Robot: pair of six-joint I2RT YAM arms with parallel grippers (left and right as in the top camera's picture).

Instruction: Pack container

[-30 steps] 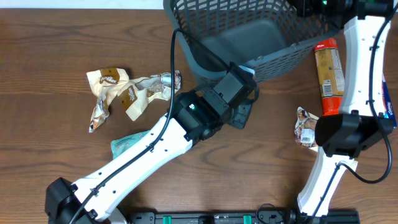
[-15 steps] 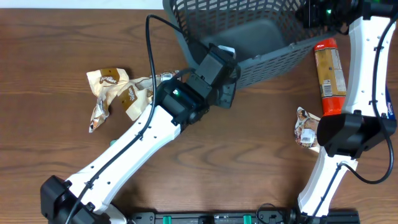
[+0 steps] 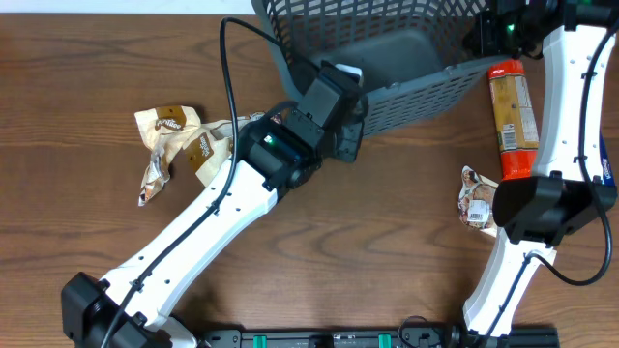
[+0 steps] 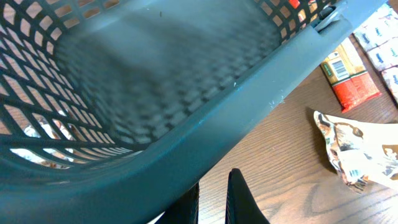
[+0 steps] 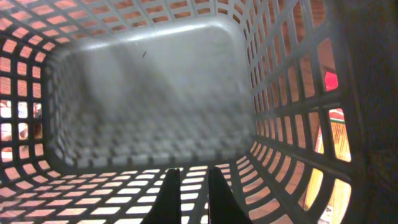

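The container [image 3: 426, 92], a big dark grey-blue lattice basket, stands at the table's far edge with nothing in it. My left gripper [image 3: 340, 97] is shut, its tips low against the outside of the thick near-left rim [image 4: 249, 112]. In the left wrist view only a thin slit with bare wood shows between the fingers [image 4: 239, 199]. My right gripper [image 3: 488, 29] reaches in over the near right corner. Seen from the right wrist, it [image 5: 194, 171] is shut just above the inner lattice wall, facing the bare floor [image 5: 149, 93]. I cannot tell whether it pinches a rib.
Crumpled beige snack packets [image 3: 184, 140] lie left of the container. A long red-orange pack [image 3: 511, 116] lies to its right, with a small packet [image 3: 476, 198] below it by the right arm's elbow. A blue-white pack [image 3: 604, 164] peeks in at the right edge.
My left arm swung up and to the left, from below the container's front corner to its near-left rim. The container turned slightly. The right gripper moved toward the near right corner.
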